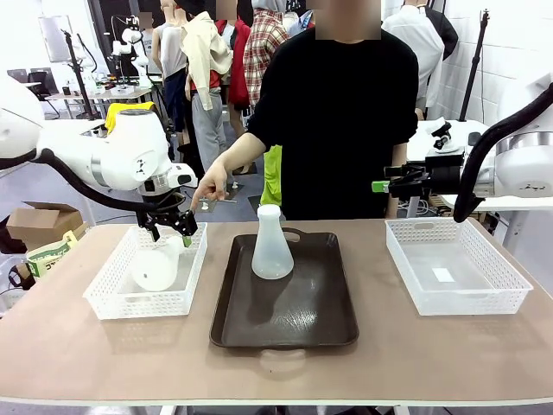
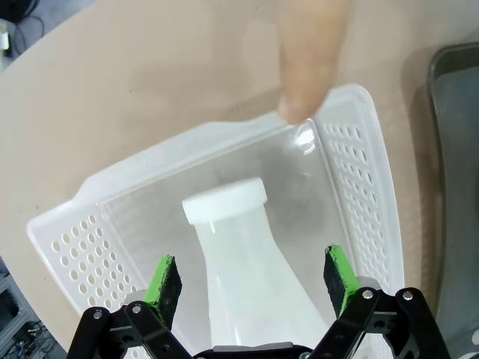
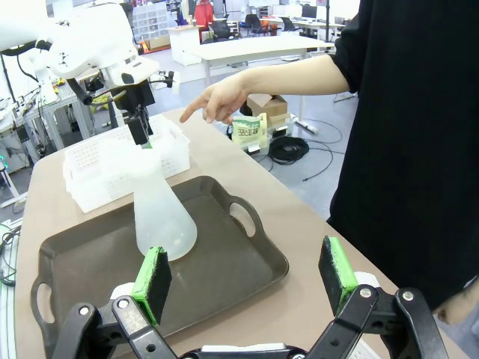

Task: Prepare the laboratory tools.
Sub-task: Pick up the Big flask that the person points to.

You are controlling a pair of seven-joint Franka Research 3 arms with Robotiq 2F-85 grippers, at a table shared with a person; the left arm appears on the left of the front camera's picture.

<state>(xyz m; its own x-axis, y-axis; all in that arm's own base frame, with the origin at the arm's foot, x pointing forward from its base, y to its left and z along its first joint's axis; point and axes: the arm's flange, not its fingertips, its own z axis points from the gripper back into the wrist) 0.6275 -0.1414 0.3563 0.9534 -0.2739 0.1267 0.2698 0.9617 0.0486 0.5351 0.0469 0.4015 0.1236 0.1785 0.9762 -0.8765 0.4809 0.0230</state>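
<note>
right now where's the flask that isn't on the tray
Front view: the flask is in the white mesh basket at the table's left, beside the brown tray, under the open left gripper.

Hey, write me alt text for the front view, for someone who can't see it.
The left gripper, open, hangs over a flask in the left white basket, where a person's hand points. A second flask stands upright on the brown tray mid-table.
</note>
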